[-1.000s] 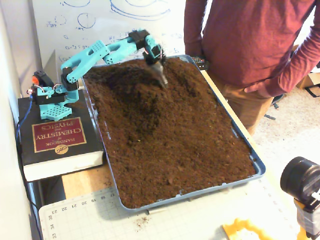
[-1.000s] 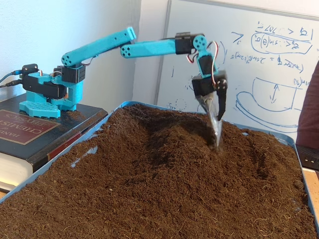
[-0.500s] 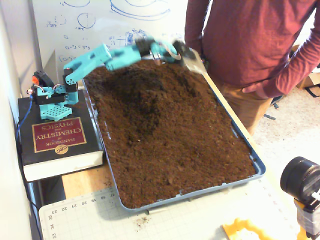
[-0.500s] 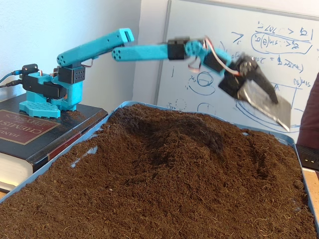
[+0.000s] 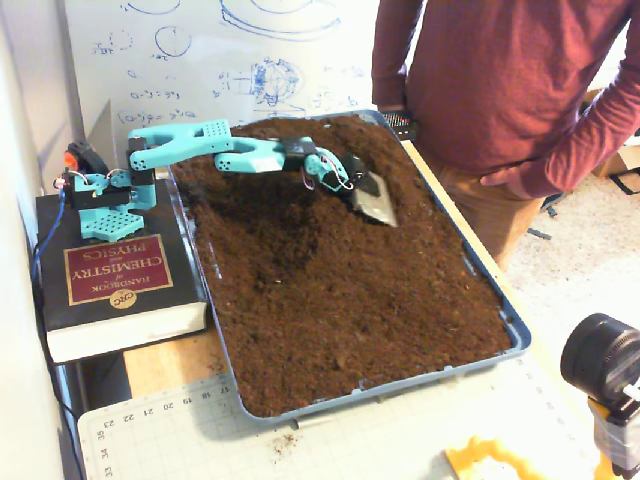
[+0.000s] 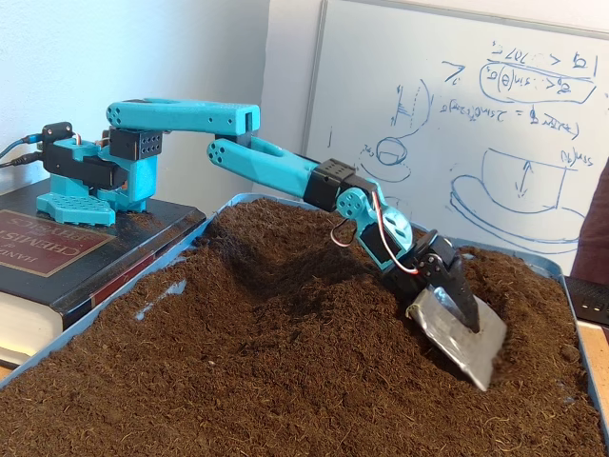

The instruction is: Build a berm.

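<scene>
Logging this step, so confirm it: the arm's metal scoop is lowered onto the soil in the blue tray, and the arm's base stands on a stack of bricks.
One thing is wrong: the base stands on a thick book, not bricks, as both fixed views show. The rest holds: the metal scoop is down on the soil in the blue tray.

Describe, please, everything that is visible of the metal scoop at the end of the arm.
The scoop is a flat, grey, shiny metal blade, roughly rectangular with a straight front edge, fixed to the black end of the turquoise arm. It is tilted, front edge pointing down and away from the arm's base. In both fixed views it lies low on the dark-brown soil, beside the raised berm, on the side away from the arm's base. Its blade looks bare; whether the edge digs in cannot be told.
</scene>
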Tool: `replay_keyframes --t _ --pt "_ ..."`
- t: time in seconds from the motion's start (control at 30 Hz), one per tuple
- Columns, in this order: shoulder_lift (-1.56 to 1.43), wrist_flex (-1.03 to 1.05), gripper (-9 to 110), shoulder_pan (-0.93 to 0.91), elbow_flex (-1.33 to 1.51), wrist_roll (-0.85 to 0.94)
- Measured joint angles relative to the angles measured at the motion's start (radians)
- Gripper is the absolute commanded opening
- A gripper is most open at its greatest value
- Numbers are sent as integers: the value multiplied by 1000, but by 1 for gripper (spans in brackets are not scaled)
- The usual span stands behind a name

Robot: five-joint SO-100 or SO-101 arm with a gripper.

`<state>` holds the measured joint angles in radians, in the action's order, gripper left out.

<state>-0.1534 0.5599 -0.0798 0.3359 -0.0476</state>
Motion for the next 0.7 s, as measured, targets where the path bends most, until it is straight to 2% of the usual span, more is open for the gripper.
replay_keyframes --t 0.37,0.7 --pt "-150 494 0 0 -20 9" --pt "-209 672 0 0 -18 9"
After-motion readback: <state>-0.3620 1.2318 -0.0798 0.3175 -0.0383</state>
